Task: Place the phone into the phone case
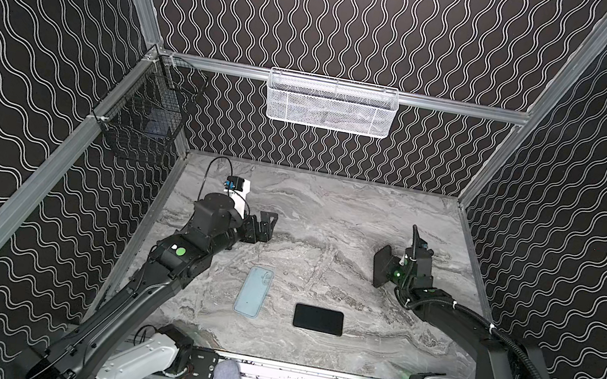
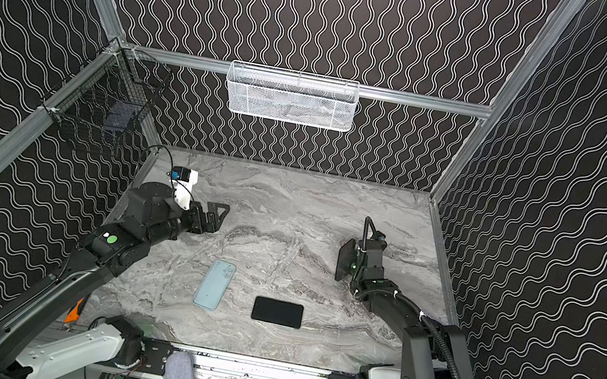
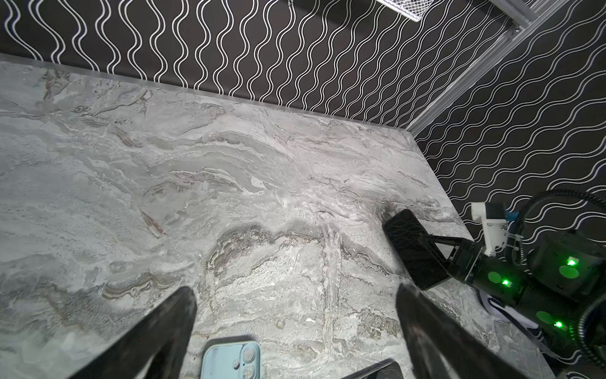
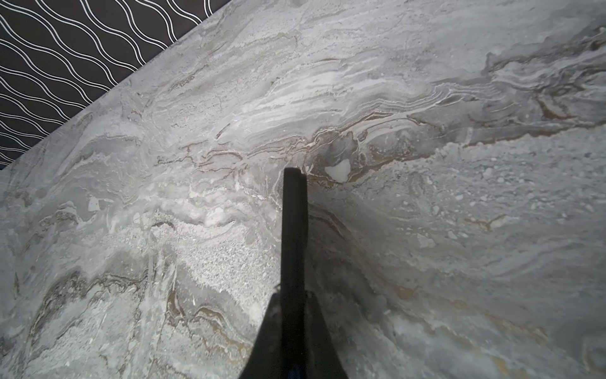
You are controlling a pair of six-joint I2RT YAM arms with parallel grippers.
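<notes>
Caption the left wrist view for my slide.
Open left gripper near the light blue phone case; beyond, the right gripper clamps a glossy black slab.

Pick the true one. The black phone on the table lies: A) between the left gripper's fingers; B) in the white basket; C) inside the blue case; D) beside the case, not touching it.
D: the phone lies flat beside the case, a clear gap between them.

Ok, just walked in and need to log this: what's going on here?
The phone isn't in its case yet. The light blue phone case and a black phone lie apart on the marble table. The left gripper hovers open behind them. The right gripper is shut on another black phone-like slab, held on edge.
</notes>
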